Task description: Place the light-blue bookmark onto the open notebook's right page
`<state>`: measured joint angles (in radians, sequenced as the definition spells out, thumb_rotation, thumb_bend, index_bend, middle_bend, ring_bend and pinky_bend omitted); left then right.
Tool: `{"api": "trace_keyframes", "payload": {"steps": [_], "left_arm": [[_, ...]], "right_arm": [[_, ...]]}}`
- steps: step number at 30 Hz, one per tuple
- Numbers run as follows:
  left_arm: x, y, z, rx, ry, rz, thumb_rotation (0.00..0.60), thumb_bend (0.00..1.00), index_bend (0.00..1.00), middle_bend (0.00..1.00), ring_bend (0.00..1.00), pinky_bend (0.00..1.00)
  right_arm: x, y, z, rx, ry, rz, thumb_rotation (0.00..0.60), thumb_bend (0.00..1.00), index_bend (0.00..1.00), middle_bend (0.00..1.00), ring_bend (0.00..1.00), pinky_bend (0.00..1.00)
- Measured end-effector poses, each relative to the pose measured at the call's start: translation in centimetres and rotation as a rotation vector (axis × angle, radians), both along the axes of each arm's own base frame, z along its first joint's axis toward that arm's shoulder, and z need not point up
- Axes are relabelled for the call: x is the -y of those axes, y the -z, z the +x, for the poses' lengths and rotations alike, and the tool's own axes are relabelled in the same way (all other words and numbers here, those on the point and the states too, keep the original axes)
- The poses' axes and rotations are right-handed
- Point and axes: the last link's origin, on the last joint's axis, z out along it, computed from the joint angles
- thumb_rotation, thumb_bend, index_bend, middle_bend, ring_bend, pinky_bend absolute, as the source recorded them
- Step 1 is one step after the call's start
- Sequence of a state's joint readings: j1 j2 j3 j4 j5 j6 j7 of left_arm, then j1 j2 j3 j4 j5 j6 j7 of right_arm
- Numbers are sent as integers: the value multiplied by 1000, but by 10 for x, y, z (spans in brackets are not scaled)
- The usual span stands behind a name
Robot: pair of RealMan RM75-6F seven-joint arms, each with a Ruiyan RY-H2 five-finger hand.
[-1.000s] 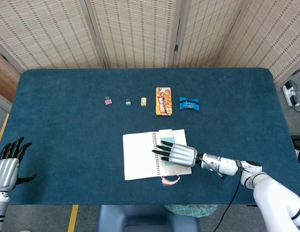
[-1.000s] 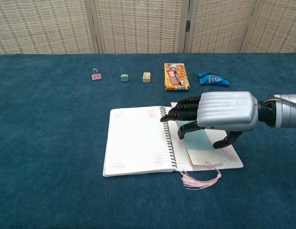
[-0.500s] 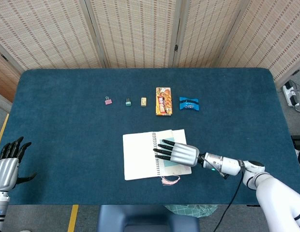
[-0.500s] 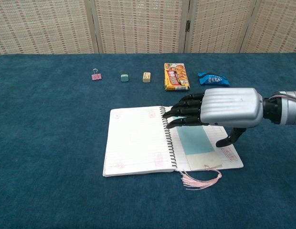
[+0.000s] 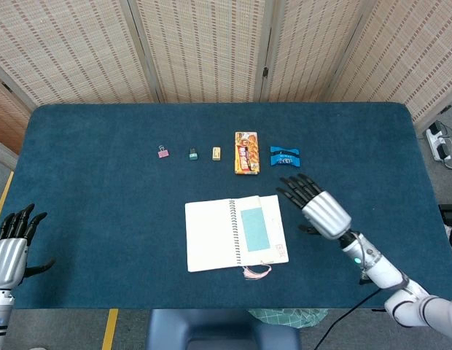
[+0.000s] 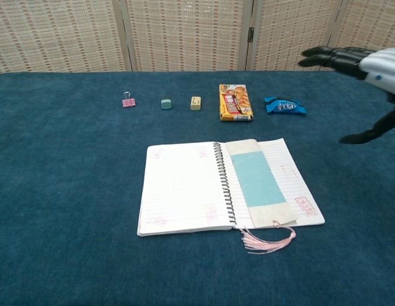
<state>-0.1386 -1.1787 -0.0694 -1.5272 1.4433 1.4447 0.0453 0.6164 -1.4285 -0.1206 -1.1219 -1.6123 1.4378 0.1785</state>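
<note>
Blue felt covers the tabletop (image 5: pixel 102 211), backed by woven folding screens (image 5: pixel 204 47). The light-blue bookmark (image 6: pixel 257 178) lies on the open notebook's right page (image 6: pixel 283 175). Both the right hand (image 5: pixel 319 208) and left hand (image 5: pixel 11 248) hold nothing, fingers apart.

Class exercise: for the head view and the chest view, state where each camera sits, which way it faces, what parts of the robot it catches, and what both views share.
Head view: high above the near edge, looking steeply down on the blue-carpeted table; shows the left hand and right hand.
Chest view: low at the near edge, looking across towards the woven screens; only the right hand shows.
Shared: open spiral notebook carrying the light-blue bookmark.
</note>
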Motion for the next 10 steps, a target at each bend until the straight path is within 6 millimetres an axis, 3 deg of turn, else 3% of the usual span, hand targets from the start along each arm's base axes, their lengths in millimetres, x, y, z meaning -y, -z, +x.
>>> {"api": "trace_keyframes", "payload": {"steps": [10], "left_arm": [[7, 2, 10, 0, 56, -5, 600, 141, 166, 25, 0, 0]], "right_arm": [[-111, -97, -78, -58, 595, -307, 600, 7, 0, 0, 0, 14]]}}
